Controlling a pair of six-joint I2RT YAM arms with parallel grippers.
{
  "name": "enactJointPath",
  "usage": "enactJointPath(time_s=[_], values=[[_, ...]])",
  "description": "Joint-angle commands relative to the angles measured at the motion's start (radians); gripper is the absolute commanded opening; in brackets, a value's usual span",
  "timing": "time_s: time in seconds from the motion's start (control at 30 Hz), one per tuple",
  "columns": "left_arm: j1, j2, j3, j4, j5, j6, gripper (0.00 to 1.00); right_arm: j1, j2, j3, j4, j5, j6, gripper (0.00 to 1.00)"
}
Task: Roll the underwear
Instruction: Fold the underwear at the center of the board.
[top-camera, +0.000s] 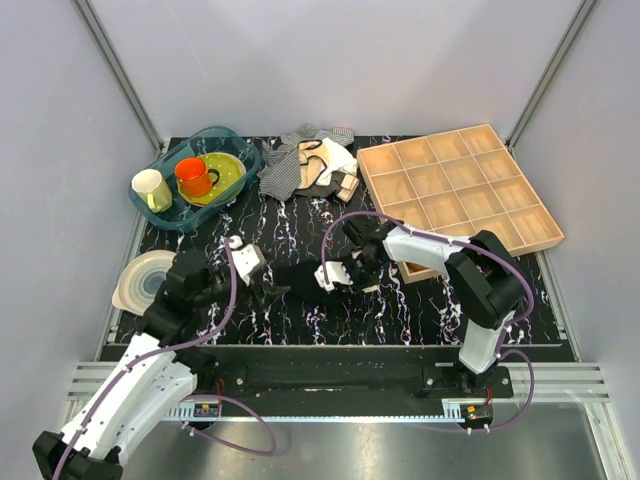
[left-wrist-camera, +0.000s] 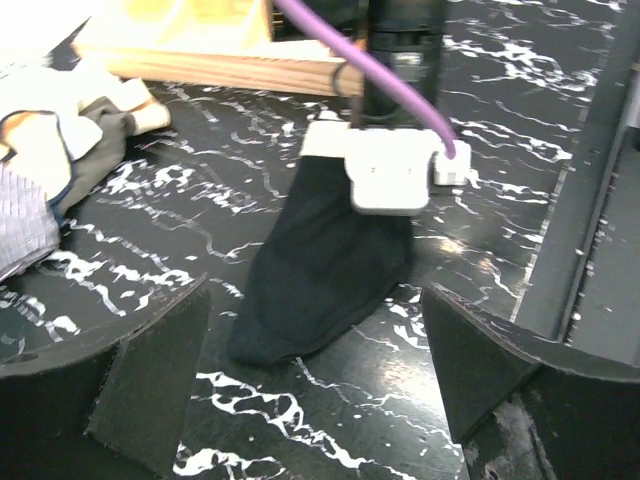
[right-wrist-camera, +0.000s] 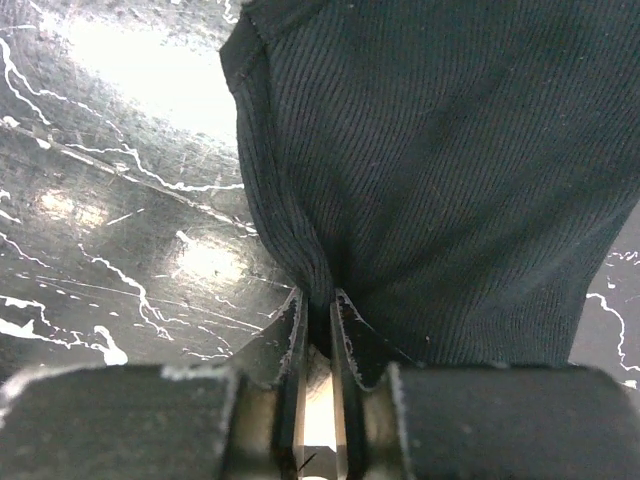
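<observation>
underwear (left-wrist-camera: 330, 260) | black ribbed fabric | unrolled, elongated | centre of table (top-camera: 400, 310)

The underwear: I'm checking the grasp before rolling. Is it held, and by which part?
The right end effector pinches the underwear by a bunched fold at its edge. The left end effector is open, holding nothing.

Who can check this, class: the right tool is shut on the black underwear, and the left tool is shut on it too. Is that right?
Not quite. The left tool is open, its fingers spread wide and clear of the underwear, as the left wrist view shows. The right tool is indeed shut on it.
</observation>
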Motion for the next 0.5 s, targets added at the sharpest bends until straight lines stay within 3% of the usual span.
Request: enactJointPath(time_s=[0.0,0.23,0.47], values=[[-0.074,-0.043,-0.036,0.098,0.107,0.084,0.89,0.008,0.024,0.005,-0.115,0.003,0.05,0.12],[-0.257,-0.031,-0.054,0.098,0.055,0.123,0.87,0.005,0.077,0.166,-0.353,-0.151,0.09,0.1],[-0.516,0.096,-0.028,0.056,-0.189,0.156,0.85,-0.049,0.195,0.338,-0.521,-0.234,0.09,0.09]])
